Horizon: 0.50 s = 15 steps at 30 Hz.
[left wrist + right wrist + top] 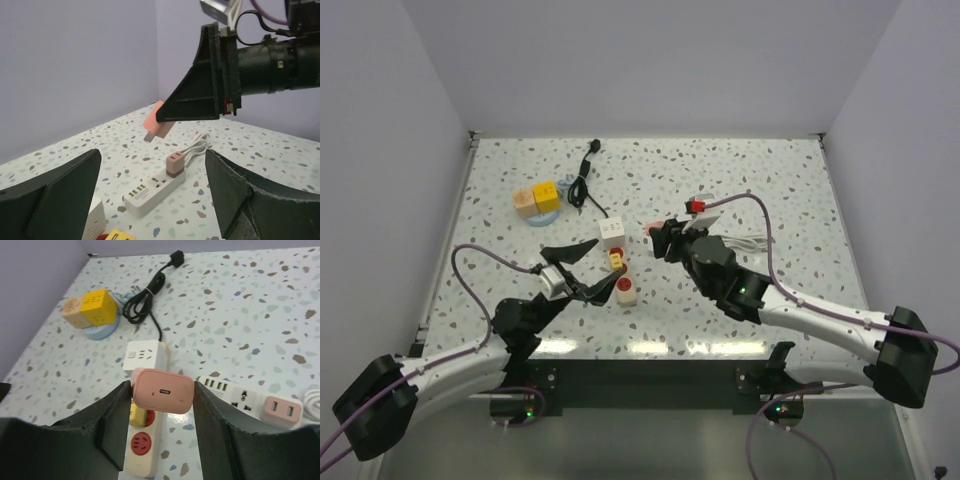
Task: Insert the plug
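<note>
The plug (pixel 165 392) is a pink charger block with a USB-C port on its back face. My right gripper (pixel 161 385) is shut on its sides and holds it above the table, near mid-table in the top view (pixel 658 235). The left wrist view shows the plug (pixel 159 126) hanging with its prongs pointing down. A white power strip (pixel 150 192) with green USB ports lies below and beyond it, carrying a pink adapter (pixel 176 164). My left gripper (pixel 578 268) stands open and empty to the plug's left.
A cream strip with red sockets (pixel 145 450) lies to the plug's left, a yellow plug (pixel 137 416) seated in it. Behind it are a white socket cube (pixel 145 356), yellow and orange cubes (pixel 92 307) on a blue disc, and a coiled black cable (pixel 145 297).
</note>
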Each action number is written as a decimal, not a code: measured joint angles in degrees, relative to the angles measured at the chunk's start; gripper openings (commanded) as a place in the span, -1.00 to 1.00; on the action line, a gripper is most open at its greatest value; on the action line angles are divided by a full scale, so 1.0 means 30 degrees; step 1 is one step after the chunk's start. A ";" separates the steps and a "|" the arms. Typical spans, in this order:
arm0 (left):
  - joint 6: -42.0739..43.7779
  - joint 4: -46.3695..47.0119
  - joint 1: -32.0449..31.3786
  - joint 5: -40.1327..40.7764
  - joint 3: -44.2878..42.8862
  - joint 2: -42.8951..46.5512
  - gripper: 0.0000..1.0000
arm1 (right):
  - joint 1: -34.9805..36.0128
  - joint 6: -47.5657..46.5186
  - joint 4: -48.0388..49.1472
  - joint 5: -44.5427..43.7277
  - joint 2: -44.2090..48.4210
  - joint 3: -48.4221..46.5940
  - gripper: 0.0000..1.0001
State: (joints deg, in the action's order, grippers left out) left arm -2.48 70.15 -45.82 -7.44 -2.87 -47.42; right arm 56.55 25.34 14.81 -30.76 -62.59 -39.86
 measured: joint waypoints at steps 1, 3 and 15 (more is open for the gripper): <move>-0.0131 -0.0729 0.0000 0.0882 0.0000 0.0605 0.81 | 0.0000 -0.0437 -0.0277 -0.0459 -0.0510 -0.0459 -1.00; -0.0474 -0.2492 0.0000 0.2725 0.0000 0.1734 0.85 | 0.0000 -0.1188 -0.0794 -0.1450 -0.1596 -0.1260 -1.00; -0.1763 -1.0273 0.0000 0.7497 -0.0131 0.3570 0.90 | -0.1727 -0.3337 -0.3643 -0.3694 -0.7461 -0.4189 -1.00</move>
State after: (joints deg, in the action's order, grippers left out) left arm -7.77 39.33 -45.82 15.05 -3.27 -36.71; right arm 51.37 15.33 3.88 -41.85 -84.97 -52.42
